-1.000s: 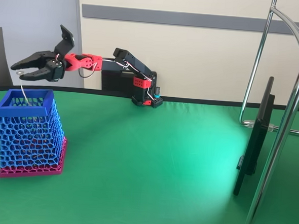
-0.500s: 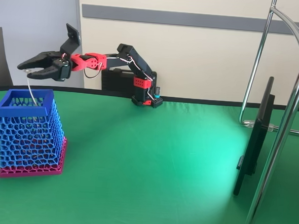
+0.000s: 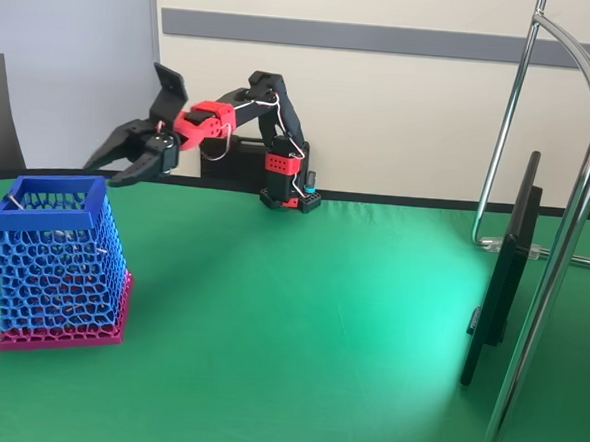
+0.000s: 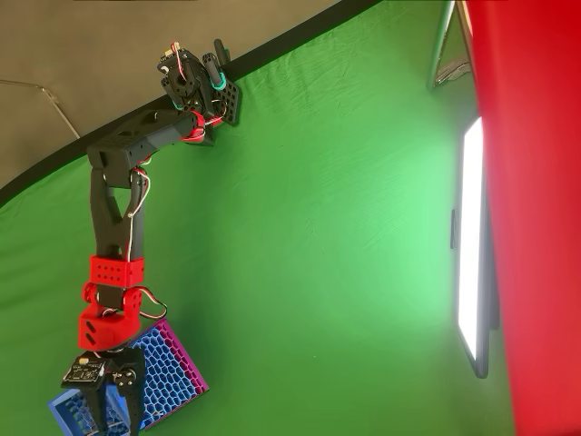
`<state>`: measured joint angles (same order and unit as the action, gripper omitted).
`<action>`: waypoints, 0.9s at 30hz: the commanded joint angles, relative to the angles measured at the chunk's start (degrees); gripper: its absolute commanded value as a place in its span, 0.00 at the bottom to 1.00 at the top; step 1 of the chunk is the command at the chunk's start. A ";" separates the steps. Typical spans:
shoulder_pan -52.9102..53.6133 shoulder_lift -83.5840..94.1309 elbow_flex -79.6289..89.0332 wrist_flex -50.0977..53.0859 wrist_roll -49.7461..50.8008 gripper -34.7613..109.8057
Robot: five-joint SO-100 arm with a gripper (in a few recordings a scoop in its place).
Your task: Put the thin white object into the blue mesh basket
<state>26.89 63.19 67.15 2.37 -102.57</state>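
Two black fingers of the red-and-black gripper (image 3: 118, 164) stand spread apart, holding nothing, in the air just above and right of the blue honeycomb-lattice plastic basket (image 3: 60, 262) with its magenta base. One thin white wire-like strand (image 3: 13, 202) lies inside that basket, an end resting at the rim's left corner. Green cloth (image 3: 308, 332) covers the table.

You will find nothing to read here: no text, label, brand, number or sign can be made out in either the fixed view or the overhead view.
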 commanded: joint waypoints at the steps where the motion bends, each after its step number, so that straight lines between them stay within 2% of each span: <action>1: -2.02 8.00 5.10 -1.05 1.32 0.41; 8: -7.65 20.21 26.81 -8.88 2.46 0.41; 20: -18.19 42.80 55.55 -6.50 13.54 0.40; 27: -22.94 54.93 68.29 -3.25 24.26 0.36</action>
<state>5.01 113.20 133.33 -1.49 -81.30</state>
